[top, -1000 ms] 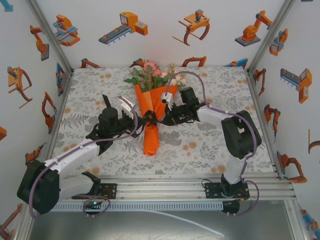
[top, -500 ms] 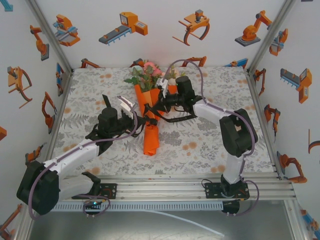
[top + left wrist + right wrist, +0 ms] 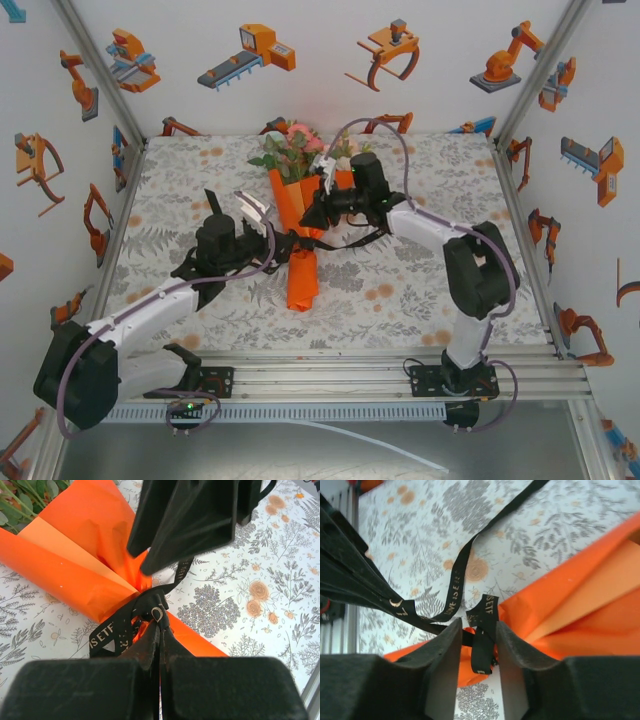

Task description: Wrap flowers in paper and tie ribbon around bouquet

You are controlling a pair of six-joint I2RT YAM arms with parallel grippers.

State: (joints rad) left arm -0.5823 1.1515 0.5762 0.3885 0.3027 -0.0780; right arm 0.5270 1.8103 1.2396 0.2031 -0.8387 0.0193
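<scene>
1. Your right gripper (image 3: 477, 627) has risen and swung left over the paper beyond the bouquet's (image 3: 300, 265) waist, its jaws now part open and empty.
2. Your left gripper (image 3: 159, 636) pinches the knot from the left.
3. Bouquet lies central on the bench (image 3: 420, 270), blooms far.

Bouquet (image 3: 296, 205) lies mid-table, flowers (image 3: 295, 150) toward 12 o'clock, orange paper (image 3: 301, 280) tail toward 6. Black ribbon (image 3: 303, 240) at its waist. My left gripper (image 3: 280, 238) reaches it from 9 o'clock, my right gripper (image 3: 310, 218) from 2.
</scene>
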